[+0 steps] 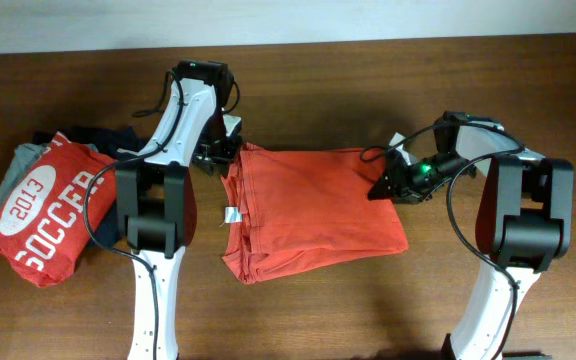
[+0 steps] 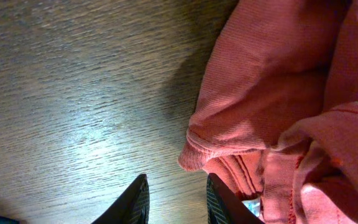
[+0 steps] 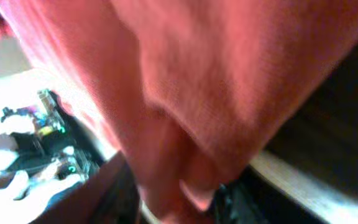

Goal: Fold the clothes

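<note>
The orange-red T-shirt (image 1: 313, 210) lies folded in the middle of the table, plain side up, with its small white neck tag (image 1: 232, 214) at the left edge. My left gripper (image 1: 217, 152) is at the shirt's far left corner. In the left wrist view its fingers (image 2: 176, 202) are open with bare wood between them, and the bunched shirt hem (image 2: 272, 99) lies just to their right. My right gripper (image 1: 384, 185) is at the shirt's far right corner. In the blurred right wrist view its fingers (image 3: 179, 199) are closing on a fold of the shirt (image 3: 216, 74).
A folded red shirt with white "2013 SOCCER" print (image 1: 53, 205) lies at the left, on top of folded grey (image 1: 1, 190) and dark navy (image 1: 108, 135) garments. The wooden table (image 1: 368, 310) extends in front of the T-shirt.
</note>
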`<act>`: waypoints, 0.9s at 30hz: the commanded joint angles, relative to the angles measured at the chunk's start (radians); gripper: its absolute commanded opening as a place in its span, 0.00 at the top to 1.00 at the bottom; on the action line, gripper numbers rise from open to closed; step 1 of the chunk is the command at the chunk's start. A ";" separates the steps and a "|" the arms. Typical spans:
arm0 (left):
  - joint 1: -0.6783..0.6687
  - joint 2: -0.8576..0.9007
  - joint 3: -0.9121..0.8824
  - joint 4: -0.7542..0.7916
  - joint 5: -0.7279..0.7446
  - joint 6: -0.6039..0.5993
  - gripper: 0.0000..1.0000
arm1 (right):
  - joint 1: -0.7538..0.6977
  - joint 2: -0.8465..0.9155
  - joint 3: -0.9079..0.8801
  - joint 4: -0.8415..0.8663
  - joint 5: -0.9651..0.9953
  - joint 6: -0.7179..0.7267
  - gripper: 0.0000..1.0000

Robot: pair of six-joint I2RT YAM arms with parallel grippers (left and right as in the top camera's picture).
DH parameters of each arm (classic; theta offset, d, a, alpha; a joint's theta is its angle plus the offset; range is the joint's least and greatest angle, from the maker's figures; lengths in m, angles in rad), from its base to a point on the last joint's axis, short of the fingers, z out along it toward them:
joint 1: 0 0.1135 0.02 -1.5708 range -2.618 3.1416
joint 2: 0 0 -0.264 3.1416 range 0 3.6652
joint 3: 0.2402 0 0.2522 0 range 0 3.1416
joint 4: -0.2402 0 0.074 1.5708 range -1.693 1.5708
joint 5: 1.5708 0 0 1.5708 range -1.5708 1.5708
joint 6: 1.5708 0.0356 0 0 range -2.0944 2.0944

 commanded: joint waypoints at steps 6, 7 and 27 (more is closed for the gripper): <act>0.004 -0.017 0.193 -0.088 0.011 -0.054 0.71 | -0.051 -0.041 0.052 -0.006 0.125 0.151 0.96; 0.004 -0.027 0.246 -0.109 0.011 -0.053 0.71 | -0.071 -0.058 0.076 -0.016 0.201 0.186 0.96; 0.004 -0.297 0.671 -0.162 -0.055 -0.045 0.51 | 0.071 -0.194 0.486 -0.355 0.709 0.396 0.96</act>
